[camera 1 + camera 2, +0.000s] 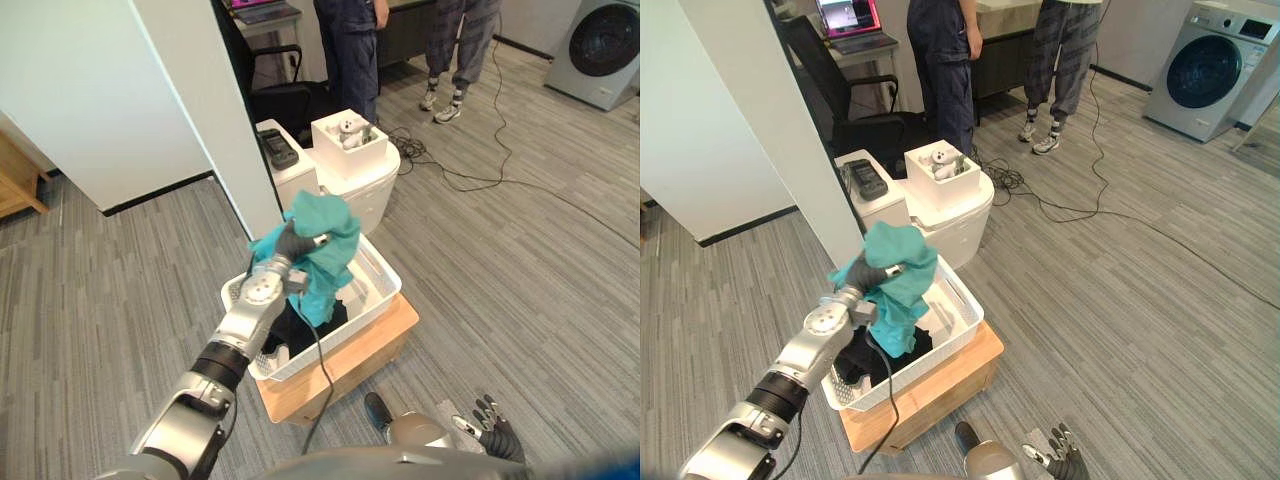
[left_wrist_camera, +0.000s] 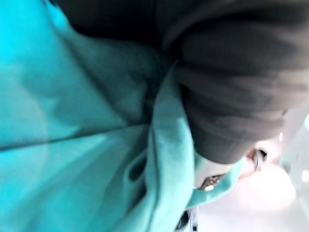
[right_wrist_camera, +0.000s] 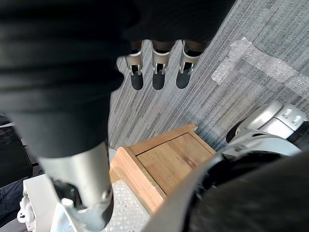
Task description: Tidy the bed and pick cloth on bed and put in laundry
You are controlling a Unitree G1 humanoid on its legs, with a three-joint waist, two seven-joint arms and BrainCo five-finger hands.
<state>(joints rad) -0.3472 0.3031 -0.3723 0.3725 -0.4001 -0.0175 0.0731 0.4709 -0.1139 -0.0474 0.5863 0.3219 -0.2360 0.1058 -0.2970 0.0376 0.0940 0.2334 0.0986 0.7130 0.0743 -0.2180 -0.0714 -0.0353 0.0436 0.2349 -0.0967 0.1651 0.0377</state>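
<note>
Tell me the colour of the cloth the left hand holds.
Plain teal, no pattern. The cloth, in the left hand, shows best in the left eye view.

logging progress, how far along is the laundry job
Done: dark clothes already lie in the basket. In hand: the left hand holds the teal cloth over the basket. Left: let go so it drops in. The right hand hangs open, low by the floor.

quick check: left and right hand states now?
Left hand: closed on the teal cloth, over the white basket.
Right hand: open, holding nothing.
</note>
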